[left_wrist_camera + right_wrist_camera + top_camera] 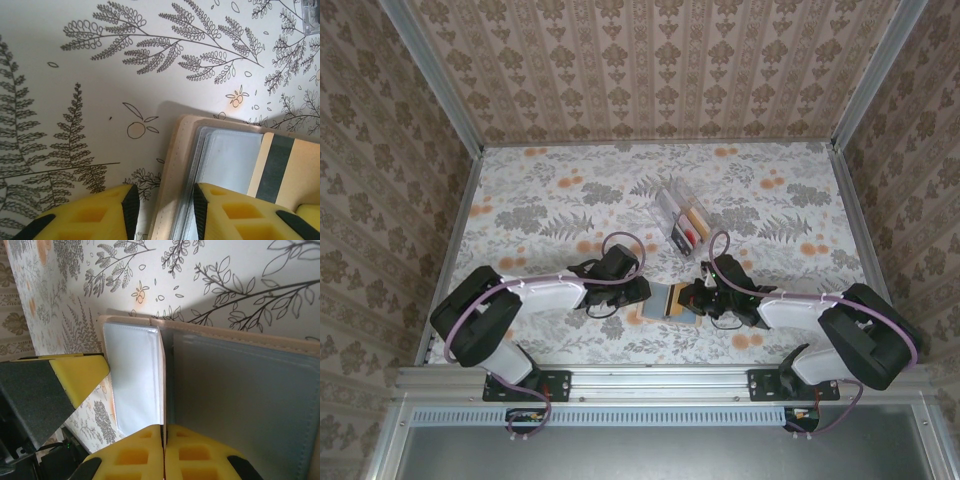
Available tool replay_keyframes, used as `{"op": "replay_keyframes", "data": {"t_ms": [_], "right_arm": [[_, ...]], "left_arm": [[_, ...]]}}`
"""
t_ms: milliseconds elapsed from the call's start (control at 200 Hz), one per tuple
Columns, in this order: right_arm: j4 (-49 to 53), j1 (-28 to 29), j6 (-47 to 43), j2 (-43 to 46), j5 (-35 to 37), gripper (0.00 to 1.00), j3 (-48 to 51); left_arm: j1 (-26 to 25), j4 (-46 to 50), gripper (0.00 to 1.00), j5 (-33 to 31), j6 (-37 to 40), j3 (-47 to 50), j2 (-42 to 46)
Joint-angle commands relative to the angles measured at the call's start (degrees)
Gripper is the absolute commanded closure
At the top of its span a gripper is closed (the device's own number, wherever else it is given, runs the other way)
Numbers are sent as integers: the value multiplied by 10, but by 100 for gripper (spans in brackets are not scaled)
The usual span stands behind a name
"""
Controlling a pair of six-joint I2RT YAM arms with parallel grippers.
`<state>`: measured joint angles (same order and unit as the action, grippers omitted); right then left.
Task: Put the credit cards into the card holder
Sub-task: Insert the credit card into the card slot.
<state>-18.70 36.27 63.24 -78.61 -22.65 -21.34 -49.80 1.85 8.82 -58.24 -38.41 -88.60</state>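
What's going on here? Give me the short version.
Both arms are at an open wallet lying near them on the table. The right gripper is shut on an orange card with a dark stripe. The left gripper straddles the wallet's edge, jaws apart. The orange card is held up over the wallet. Farther back, the clear card holder has some cards standing in it.

The table (540,200) has a pale surface printed with grey ferns and orange blossoms. A clear acrylic card holder (682,222) stands on it just past the middle. Nearer the front edge, an open tan wallet (250,400) lies flat with its grey inside facing up.
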Motion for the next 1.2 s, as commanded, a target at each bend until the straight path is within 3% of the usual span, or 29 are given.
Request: {"op": "replay_keyframes", "data": {"t_ms": [0,550,930,1195], "right_arm": [[-18,4,12,-7,-17,92,10],[-75,17,46,-62,-13,93,26],[2,18,32,12,22,92,40],[-60,30,51,-54,10,92,28]], "left_arm": [[-10,-20,63,27,2,-7,-32],[-13,-13,63,22,-1,-11,-33],[-13,-10,64,17,-3,-6,-32],[-14,-14,65,21,-3,-7,-32]]}}
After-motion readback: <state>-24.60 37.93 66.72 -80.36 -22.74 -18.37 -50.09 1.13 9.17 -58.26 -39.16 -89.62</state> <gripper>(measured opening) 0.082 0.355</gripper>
